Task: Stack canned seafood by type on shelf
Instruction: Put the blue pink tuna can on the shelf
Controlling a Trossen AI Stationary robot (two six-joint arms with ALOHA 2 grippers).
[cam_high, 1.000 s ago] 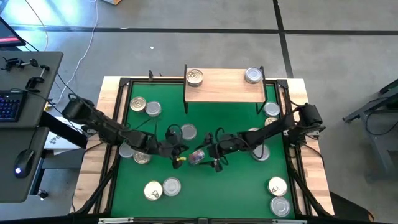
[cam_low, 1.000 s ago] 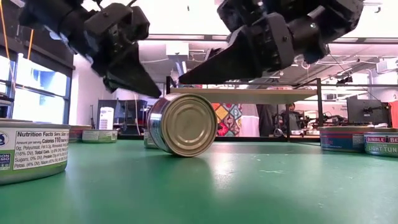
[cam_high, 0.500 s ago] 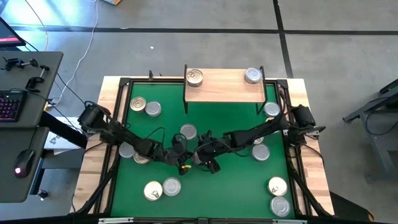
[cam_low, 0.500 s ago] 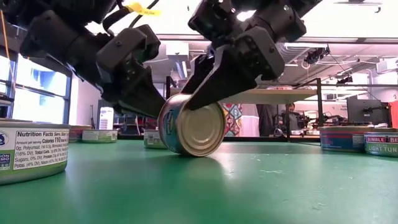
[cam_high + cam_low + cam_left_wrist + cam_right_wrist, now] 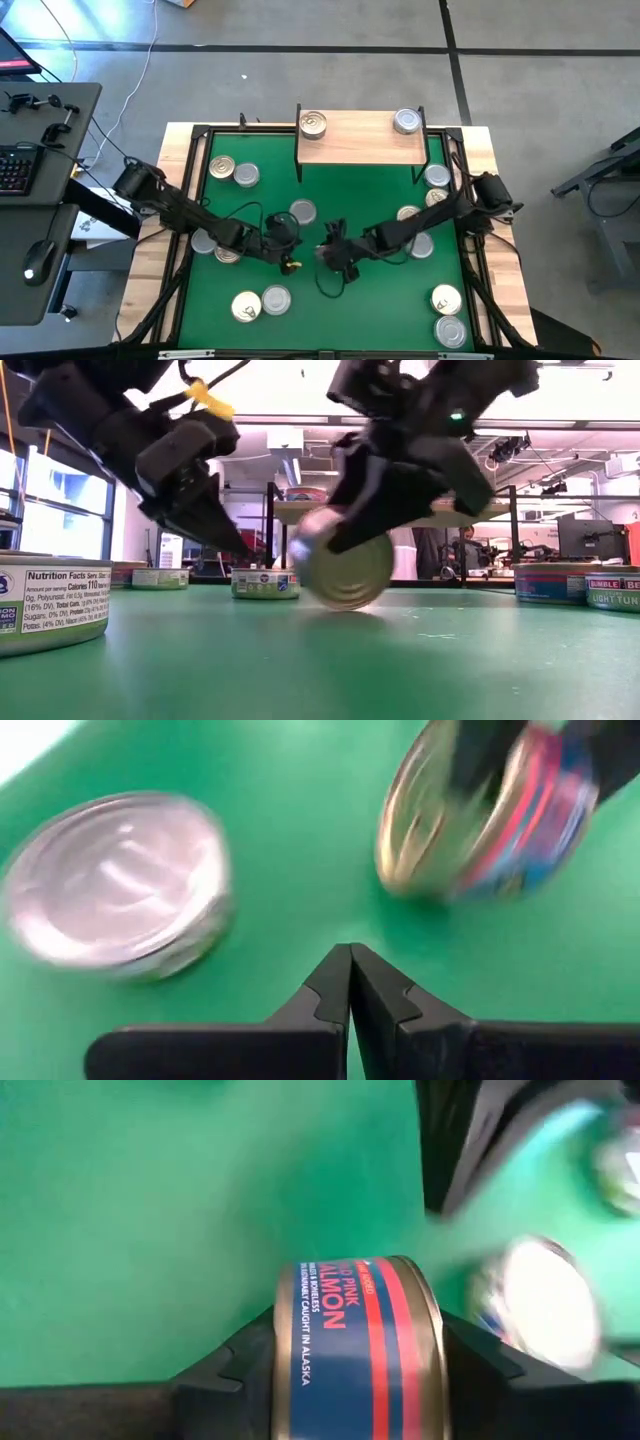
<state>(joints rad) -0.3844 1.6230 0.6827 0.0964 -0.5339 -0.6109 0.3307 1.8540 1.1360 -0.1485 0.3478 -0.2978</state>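
- Right gripper clamped on salmon can, tipped on edge, mid green mat.
- Left gripper fingers together, just beside it.
- Shelf at the mat's far edge carries two cans.

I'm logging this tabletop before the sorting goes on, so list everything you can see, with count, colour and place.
Shelf: one, light wood on black legs, at the mat's far edge.
Cans on shelf: two, one golden lid and one silver lid, at opposite ends.
Cans on mat: about thirteen, golden or silver lids, scattered along both sides and the near edge; some partly hidden by the arms.
Salmon can: one, blue and red label, turned on its edge mid-mat.
Mat: one, green, covering the table.
Keyboard: one, black, on the desk to the left.
Left tool: shut, empty, beside the salmon can.
Right tool: shut on the salmon can.
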